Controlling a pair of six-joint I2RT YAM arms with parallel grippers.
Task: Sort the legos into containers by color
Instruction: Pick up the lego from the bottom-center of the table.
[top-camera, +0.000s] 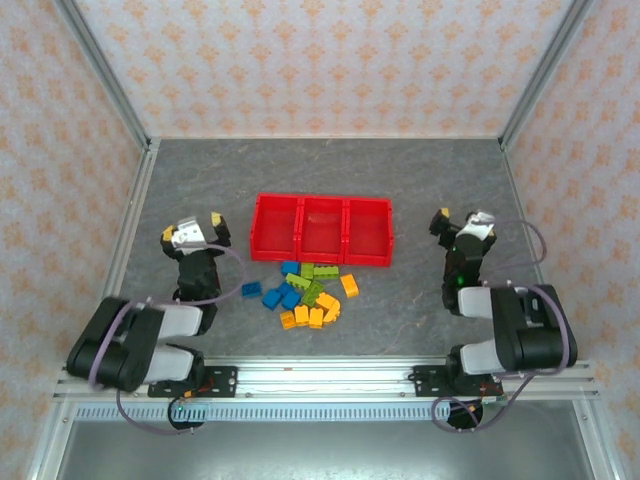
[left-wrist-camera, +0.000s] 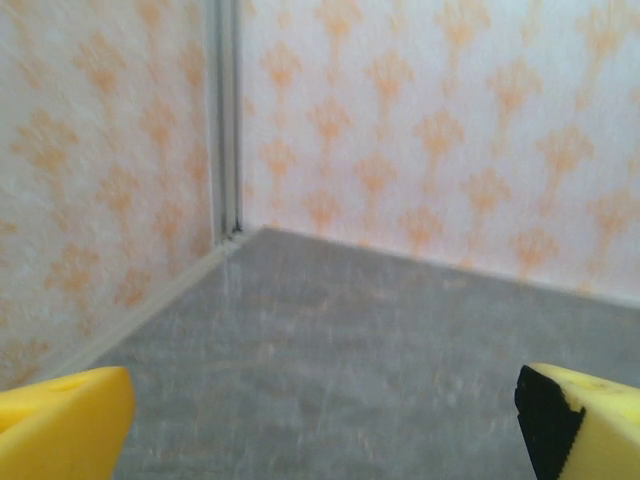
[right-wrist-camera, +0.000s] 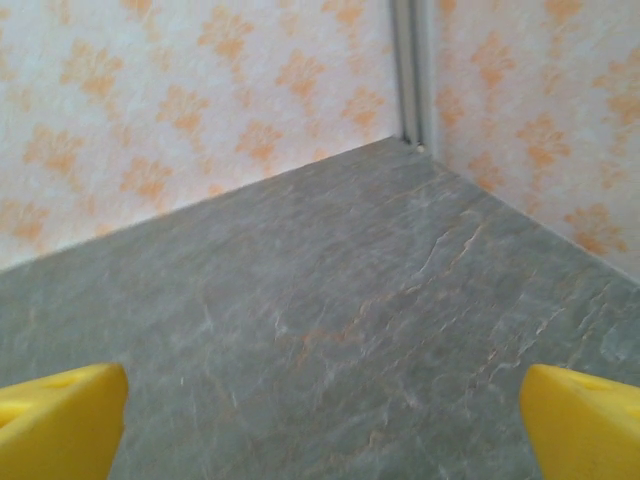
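A red tray (top-camera: 322, 262) of three joined containers sits mid-table, each compartment bare inside. Just in front of it lies a loose heap of legos (top-camera: 305, 293): blue ones (top-camera: 279, 296) on the left, lime green ones (top-camera: 313, 283) in the middle, orange-yellow ones (top-camera: 312, 315) along the near side and one (top-camera: 349, 285) at the right. My left gripper (top-camera: 192, 229) stands open to the left of the tray, its yellow fingertips (left-wrist-camera: 60, 425) wide apart over bare table. My right gripper (top-camera: 458, 218) is open to the right of the tray, with fingertips (right-wrist-camera: 585, 420) spread and nothing between them.
Patterned walls with metal corner posts (left-wrist-camera: 226, 115) close the grey table (top-camera: 430, 180) on three sides. A metal rail (top-camera: 320, 380) carrying both arm bases runs along the near edge.
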